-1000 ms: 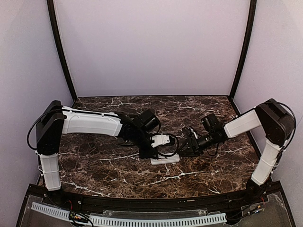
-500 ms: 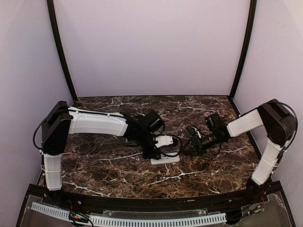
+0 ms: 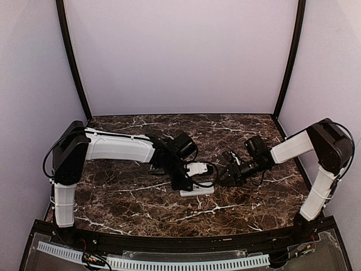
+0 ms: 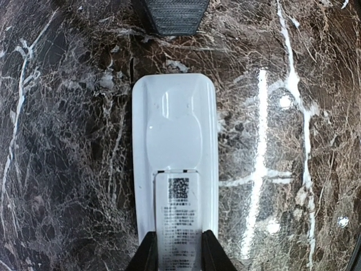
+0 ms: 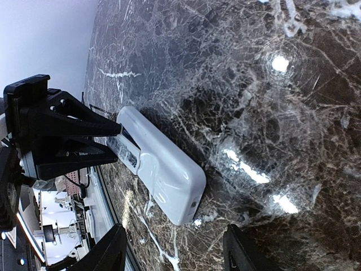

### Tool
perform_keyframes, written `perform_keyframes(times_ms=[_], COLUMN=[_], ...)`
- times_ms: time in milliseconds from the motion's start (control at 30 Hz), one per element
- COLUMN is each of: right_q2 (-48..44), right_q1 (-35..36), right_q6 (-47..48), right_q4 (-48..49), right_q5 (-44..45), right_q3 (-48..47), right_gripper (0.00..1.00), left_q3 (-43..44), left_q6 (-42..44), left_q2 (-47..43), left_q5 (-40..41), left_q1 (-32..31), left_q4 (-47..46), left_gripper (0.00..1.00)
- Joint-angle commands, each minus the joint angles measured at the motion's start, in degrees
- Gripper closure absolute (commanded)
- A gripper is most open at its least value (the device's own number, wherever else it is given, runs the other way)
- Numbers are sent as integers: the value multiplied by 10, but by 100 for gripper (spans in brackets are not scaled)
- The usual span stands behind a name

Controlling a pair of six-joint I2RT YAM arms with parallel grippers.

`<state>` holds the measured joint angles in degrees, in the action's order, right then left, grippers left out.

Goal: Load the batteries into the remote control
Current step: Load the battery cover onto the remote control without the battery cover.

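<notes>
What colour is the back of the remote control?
The remote control is white, its label printed black; left wrist view shows it best.

The left arm (image 3: pixel 118 148) reaches inward with its forearm level and wrist bent down. Its tool (image 4: pixel 179 257) pinches narrowly on the labelled end of the remote control (image 4: pixel 174 130). The right arm (image 3: pixel 290 145) stretches in from the opposite side, its tool (image 5: pixel 172 257) low, fingers parted, gripping nothing.

Evenly lit from overhead — hard white glare spots on the glossy marble table (image 5: pixel 316 113), dark shadow hugging the remote control (image 5: pixel 163 169); wrist views sharp, top view softer.
</notes>
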<state>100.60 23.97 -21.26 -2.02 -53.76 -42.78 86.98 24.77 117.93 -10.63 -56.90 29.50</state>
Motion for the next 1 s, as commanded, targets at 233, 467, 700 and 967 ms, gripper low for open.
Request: perform_keyframes(times_ms=[233,467,700,967], right_q2=[-14,-13,-15,-25], right_q1=[-2,-3,-2,-2], right_q6=[11,11,11,12], right_q4=[-3,-3,-4,-8], right_q5=[-3,-5,-5,-2], right_q3=[6,5,4,4], right_gripper=[43,43,43,43], left_q3=[24,25,33,28], left_q6=[-3,3,7,-4], left_q2=[18,21,18,-27], left_q5=[20,7,16,36], left_q1=[-3,-4,-4,-4], left_q4=[24,29,40,29], left_gripper=[77,68,59,48])
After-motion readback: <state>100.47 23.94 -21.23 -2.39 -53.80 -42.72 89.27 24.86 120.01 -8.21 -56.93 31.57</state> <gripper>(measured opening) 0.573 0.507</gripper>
